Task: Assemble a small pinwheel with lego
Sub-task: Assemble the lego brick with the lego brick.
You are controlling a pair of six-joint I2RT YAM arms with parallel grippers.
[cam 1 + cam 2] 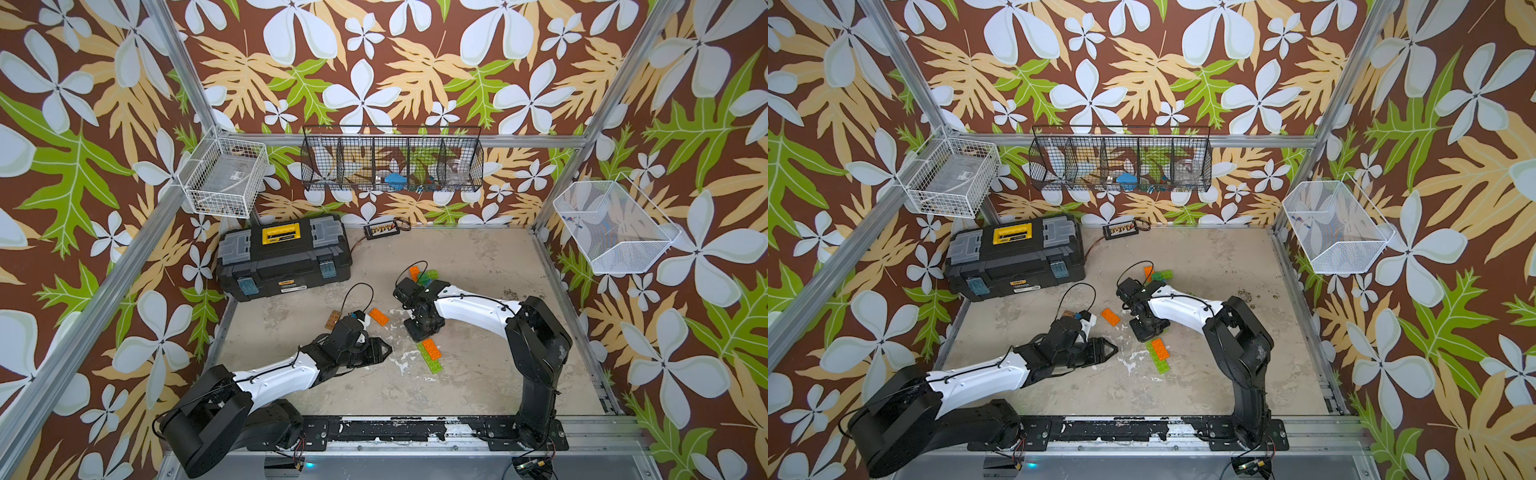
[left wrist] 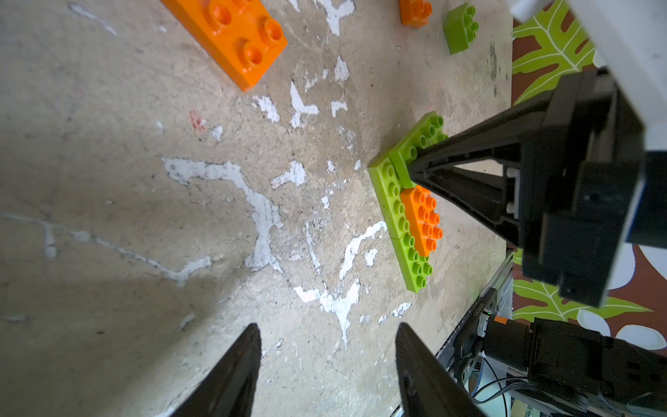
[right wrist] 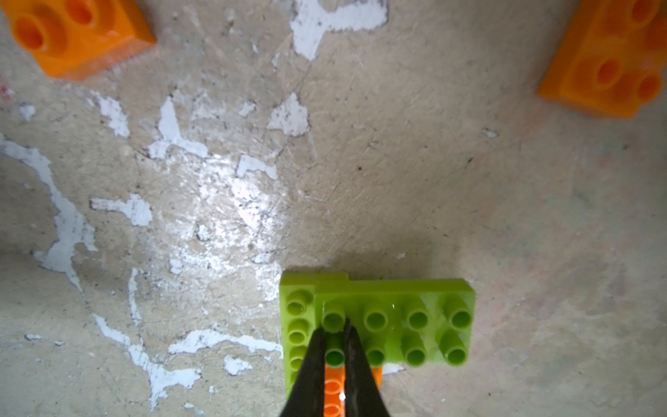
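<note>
My right gripper [image 3: 334, 330] had its jaws drawn together, the tips set down among the studs at one end of a lime green brick [image 3: 397, 317]; I clamped nothing that I could make out. That brick sat on top of the lego build [image 1: 430, 355], which lay flat on the table [image 1: 478, 374] near its middle. The build had a lime green base [image 2: 395, 213] underneath, and an orange brick [image 2: 424, 220] was pressed onto the base just beside the lime green brick. My left gripper [image 2: 328, 326] hung low over bare table with its jaws apart and nothing between them, pointing toward the build, near it but not touching it. A loose orange brick [image 1: 379, 316] lay on the table between my two wrists, and a brown brick [image 1: 332, 319] lay just beyond my left wrist. A few more orange and lime pieces [image 1: 430, 275] lay behind my right arm, partly hidden by it. A black toolbox [image 1: 282, 257] stood in the far left corner of the table
</note>
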